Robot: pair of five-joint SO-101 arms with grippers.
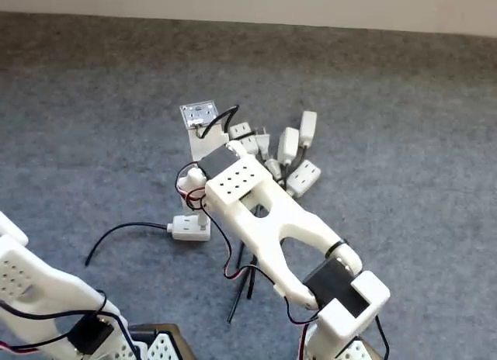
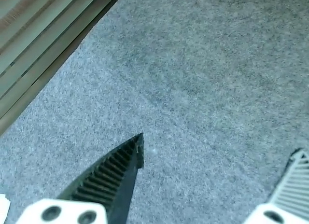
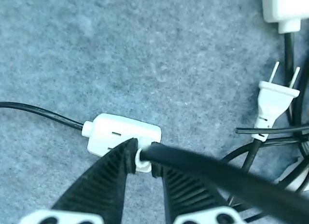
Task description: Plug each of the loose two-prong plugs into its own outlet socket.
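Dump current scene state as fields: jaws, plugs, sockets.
right jaws: shut on plug, its cord trailing out
socket: touching held plug; cannot tell whether it is seated
loose plug: prongs bare, lying on carpet
left jaws: open over bare carpet
pile: more plugs and sockets beside the right arm

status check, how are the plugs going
Left gripper open over bare carpet. Right gripper shut on a plug, held against the outlet socket. One loose two-prong plug nearby, cords tangled close.
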